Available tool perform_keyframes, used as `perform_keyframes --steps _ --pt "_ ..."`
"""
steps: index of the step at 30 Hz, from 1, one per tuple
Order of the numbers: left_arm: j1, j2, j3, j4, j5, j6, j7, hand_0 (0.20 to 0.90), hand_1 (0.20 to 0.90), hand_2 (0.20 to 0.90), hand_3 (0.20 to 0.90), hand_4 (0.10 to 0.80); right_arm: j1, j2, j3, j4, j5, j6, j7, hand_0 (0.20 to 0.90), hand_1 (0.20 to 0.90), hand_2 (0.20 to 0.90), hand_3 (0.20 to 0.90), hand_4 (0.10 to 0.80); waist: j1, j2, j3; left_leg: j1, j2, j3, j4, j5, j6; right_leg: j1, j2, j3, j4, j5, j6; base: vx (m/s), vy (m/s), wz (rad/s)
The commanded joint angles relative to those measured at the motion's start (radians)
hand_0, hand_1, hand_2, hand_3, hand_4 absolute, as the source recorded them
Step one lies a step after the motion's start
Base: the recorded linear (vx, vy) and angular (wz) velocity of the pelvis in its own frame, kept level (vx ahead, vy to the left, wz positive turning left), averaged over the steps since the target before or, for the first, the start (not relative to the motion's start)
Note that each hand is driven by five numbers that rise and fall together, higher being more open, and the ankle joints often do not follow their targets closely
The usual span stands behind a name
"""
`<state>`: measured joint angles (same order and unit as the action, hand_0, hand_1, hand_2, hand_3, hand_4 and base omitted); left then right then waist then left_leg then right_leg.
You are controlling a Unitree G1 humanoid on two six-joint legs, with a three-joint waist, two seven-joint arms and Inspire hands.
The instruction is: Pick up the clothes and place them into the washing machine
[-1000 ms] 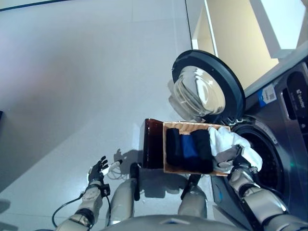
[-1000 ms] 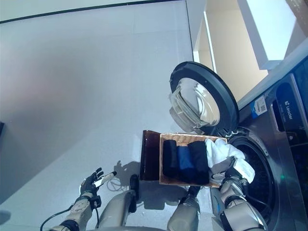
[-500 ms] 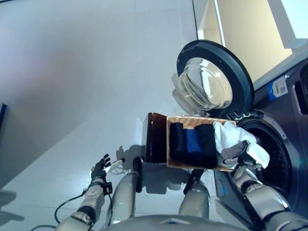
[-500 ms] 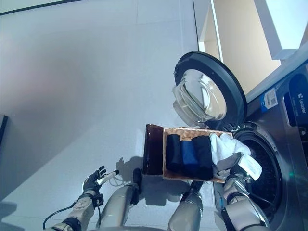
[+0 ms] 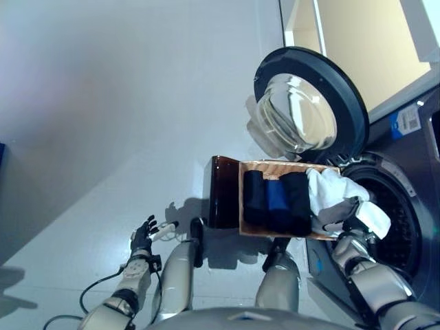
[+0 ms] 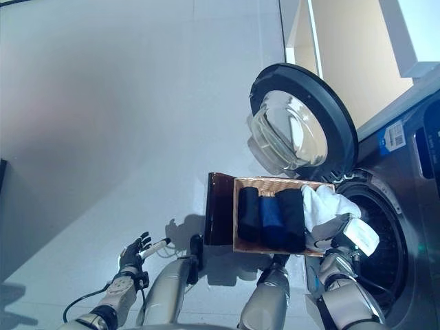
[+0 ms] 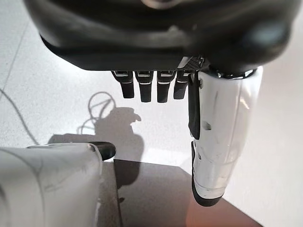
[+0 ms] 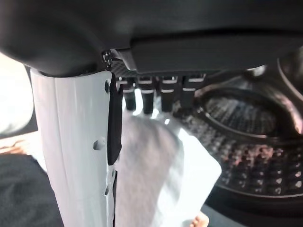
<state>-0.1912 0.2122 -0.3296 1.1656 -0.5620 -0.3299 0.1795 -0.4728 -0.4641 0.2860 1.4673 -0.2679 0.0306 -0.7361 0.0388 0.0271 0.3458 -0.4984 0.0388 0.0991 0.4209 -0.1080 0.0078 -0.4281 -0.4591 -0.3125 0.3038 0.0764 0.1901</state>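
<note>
The washer's round opening (image 6: 375,237) is partly covered by the white cloth (image 5: 337,196) draped from the basket (image 5: 285,203). The open door (image 5: 309,113) stands up beyond the basket. Bare floor (image 5: 103,103) is seen on the left side, apparently unobstructed.

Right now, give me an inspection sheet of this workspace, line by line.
Surface: pale grey floor, bare where it shows.
Job's things: white cloth lying at the basket's end nearest the drum; dark and blue folded clothes lie in the basket; washing machine with its door swung open and its drum exposed.
Clutter: nothing seen.
Hands: right hand open beside the white cloth, at the drum's mouth; left hand open, low over the floor, holding nothing.
Cables: nothing seen apart from the robot's own.
Surroundings: cream wall beyond the machine.
</note>
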Motion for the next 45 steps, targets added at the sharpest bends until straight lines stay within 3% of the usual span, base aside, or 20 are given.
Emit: perform_keyframes --steps 1,17,18,26,31,32,33,34,45 --pt "0.042 0.053 0.008 -0.056 0.003 -0.057 0.033 0.900 0.900 0.900 0.900 0.800 -0.036 -0.098 0.040 0.029 -0.012 0.051 -0.071 0.900 0.900 0.900 0.900 0.800 0.008 0.014 -0.032 -0.043 0.087 -0.045 0.076 -0.027 -0.129 -0.097 -0.049 0.105 0.084 0.072 -0.023 -0.061 0.020 0.03" --pt "0.064 0.074 -0.016 -0.162 0.020 -0.047 0.021 0.900 0.900 0.900 0.900 0.800 -0.099 -0.073 0.107 0.102 0.011 0.062 -0.038 0.900 0.900 0.900 0.900 0.800 0.043 0.048 -0.050 -0.190 0.077 -0.046 0.186 -0.056 -0.114 -0.242 -0.051 0.150 0.187 0.030 -0.043 -0.012 0.007 0.01" --pt "0.069 0.074 -0.021 -0.180 0.018 -0.046 0.017 0.900 0.900 0.900 0.900 0.800 -0.109 -0.070 0.119 0.106 0.015 0.062 -0.026 0.900 0.900 0.900 0.900 0.800 0.053 0.058 -0.050 -0.192 0.084 -0.051 0.209 -0.096 -0.119 -0.251 -0.045 0.163 0.217 -0.003 -0.031 0.042 0.017 -0.01" --pt "0.110 0.104 -0.006 -0.305 0.008 -0.047 0.008 0.900 0.900 0.900 0.900 0.800 -0.145 -0.045 0.185 0.085 0.008 0.045 0.012 0.900 0.900 0.900 0.900 0.800 0.069 0.079 -0.043 -0.282 0.082 -0.055 0.319 -0.134 -0.100 -0.349 -0.049 0.202 0.332 -0.050 -0.045 -0.021 0.017 -0.01" --pt "0.158 0.121 0.010 -0.401 0.027 -0.040 -0.017 0.900 0.900 0.900 0.900 0.800 -0.170 -0.042 0.244 0.110 -0.054 0.082 0.042 0.900 0.900 0.900 0.900 0.800 0.085 0.090 -0.056 -0.321 0.081 -0.056 0.344 -0.140 -0.097 -0.383 -0.050 0.208 0.365 -0.073 -0.049 -0.005 -0.001 0.00" --pt "0.158 0.122 0.010 -0.401 0.027 -0.039 -0.017 0.900 0.900 0.900 0.900 0.800 -0.170 -0.041 0.244 0.110 -0.054 0.082 0.042 0.859 0.859 0.859 0.859 0.771 0.085 0.090 -0.057 -0.322 0.081 -0.056 0.345 -0.140 -0.097 -0.384 -0.050 0.209 0.366 -0.074 -0.049 -0.009 -0.007 0.04" --pt "0.167 0.126 0.014 -0.413 0.029 -0.039 -0.022 0.900 0.900 0.900 0.900 0.800 -0.172 -0.042 0.255 0.120 -0.070 0.092 0.054 0.466 0.466 0.466 0.466 0.490 0.089 0.093 -0.058 -0.328 0.079 -0.059 0.351 -0.142 -0.096 -0.388 -0.052 0.210 0.372 -0.078 -0.050 -0.004 -0.007 0.04" --pt "0.173 0.129 0.017 -0.421 0.031 -0.037 -0.028 0.900 0.900 0.900 0.900 0.800 -0.172 -0.044 0.261 0.126 -0.082 0.096 0.063 0.200 0.200 0.200 0.200 0.300 0.092 0.095 -0.059 -0.332 0.078 -0.061 0.355 -0.143 -0.096 -0.392 -0.053 0.211 0.378 -0.081 -0.050 0.000 0.000 0.00" --pt "0.204 0.145 0.074 -0.441 0.056 -0.023 -0.041 0.900 0.900 0.900 0.900 0.800 -0.145 -0.073 0.257 0.123 -0.096 0.095 0.095 0.200 0.200 0.200 0.200 0.300 0.091 0.087 -0.070 -0.355 0.076 -0.072 0.402 -0.163 -0.092 -0.422 -0.052 0.233 0.440 -0.121 -0.061 0.010 -0.009 0.10"
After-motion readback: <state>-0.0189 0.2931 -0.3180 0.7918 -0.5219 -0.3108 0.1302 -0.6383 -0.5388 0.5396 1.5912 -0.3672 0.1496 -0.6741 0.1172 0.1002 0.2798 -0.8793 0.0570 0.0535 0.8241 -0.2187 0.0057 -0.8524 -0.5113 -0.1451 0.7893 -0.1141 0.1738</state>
